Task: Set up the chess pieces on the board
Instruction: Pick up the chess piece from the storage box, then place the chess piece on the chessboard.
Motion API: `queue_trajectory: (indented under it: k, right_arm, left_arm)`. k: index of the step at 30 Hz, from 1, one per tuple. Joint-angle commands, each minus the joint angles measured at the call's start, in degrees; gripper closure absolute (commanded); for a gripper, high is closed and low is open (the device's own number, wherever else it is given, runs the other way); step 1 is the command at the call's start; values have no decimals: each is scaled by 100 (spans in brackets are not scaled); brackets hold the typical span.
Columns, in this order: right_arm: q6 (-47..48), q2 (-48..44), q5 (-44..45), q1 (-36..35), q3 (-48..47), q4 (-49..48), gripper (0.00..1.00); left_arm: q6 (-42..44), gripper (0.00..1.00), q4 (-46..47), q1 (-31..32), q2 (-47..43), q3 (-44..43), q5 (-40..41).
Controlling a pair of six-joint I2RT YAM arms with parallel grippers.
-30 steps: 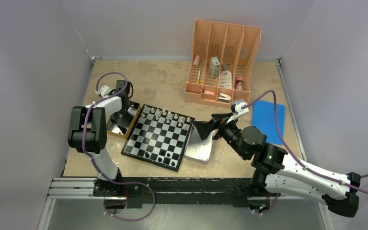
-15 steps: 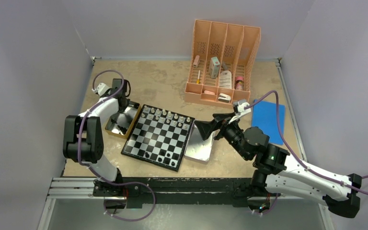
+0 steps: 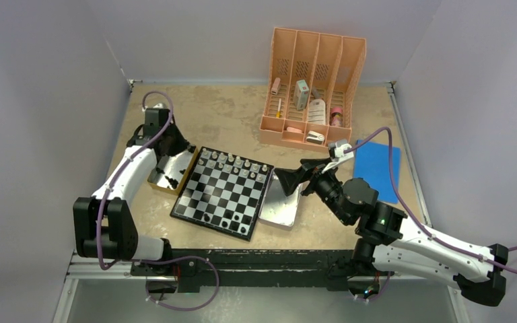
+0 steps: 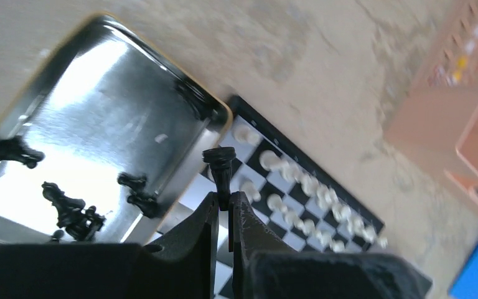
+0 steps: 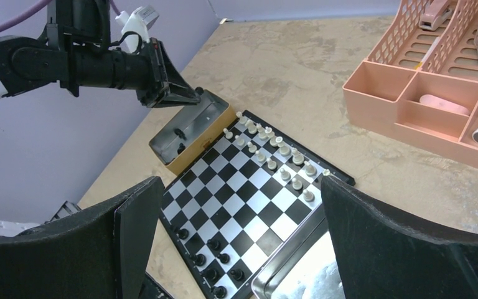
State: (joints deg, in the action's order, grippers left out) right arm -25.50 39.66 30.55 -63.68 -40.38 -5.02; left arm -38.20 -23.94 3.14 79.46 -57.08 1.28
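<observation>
The board [image 3: 222,192] lies mid-table, with white chess pieces [image 5: 274,149] along its far rows and a few black ones [image 5: 215,261] along its near edge. My left gripper [image 4: 224,202] is shut on a black piece [image 4: 220,165], which hangs above the corner where the gold-rimmed tin [image 4: 99,118] meets the board [image 4: 299,205]. More black pieces [image 4: 68,208] lie in the tin. My right gripper [image 5: 241,187] stands open and empty above the board's right edge and the silver tray [image 5: 292,274].
A pink desk organizer [image 3: 313,87] stands at the back with small items in it. A blue mat [image 3: 377,168] lies at the right. The tin [image 3: 168,171] touches the board's left side, and the silver tray [image 3: 279,205] touches its right side.
My left arm has stretched out and lifted from the tin, its jaws closing on a black piece. The right arm has barely moved.
</observation>
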Motion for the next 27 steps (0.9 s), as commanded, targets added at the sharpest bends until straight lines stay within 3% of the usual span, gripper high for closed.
queue_trajectory:
  k: [1,4,7,13,20,27]
  right_arm:
    - [-54,-97,108,5,-61,-17,1]
    - [-144,-153,95,5,-143,98,1]
    - [-198,-231,92,10,-172,176,1]
    - [-274,-294,64,5,-127,155,1]
    - [-243,-213,11,6,-280,338,1]
    - [-217,-392,-49,6,-319,423,1]
  left_arm:
    - [1275,100,-575,12,-56,-407,-1884]
    - [1869,100,-948,12,-62,-438,-2897]
    - [2253,100,-1552,56,-77,-534,-3176]
    - [2489,100,-2721,272,-28,-771,-3053]
    - [2390,100,-3648,779,121,-804,-2357]
    - [2093,100,-3938,1004,156,-680,-1802]
